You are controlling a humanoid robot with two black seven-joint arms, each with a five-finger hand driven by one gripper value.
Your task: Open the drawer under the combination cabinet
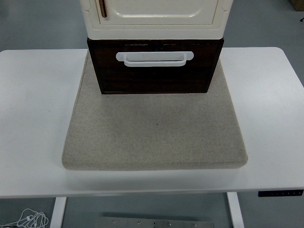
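Dark brown wooden drawer (154, 71), upper centre, shut; rigid, likely slides stiffly; grasp white bar handle (154, 58); fingers unseen, state unknown.

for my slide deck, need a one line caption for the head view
Dark drawer with white handle sits closed under a cream cabinet on a grey mat; no robot hands in view.

A white desk (33, 118) fills the view over a grey-blue floor (266, 23). Its white legs (58, 213) show below, with a white cable (31, 219) coiled beside one.
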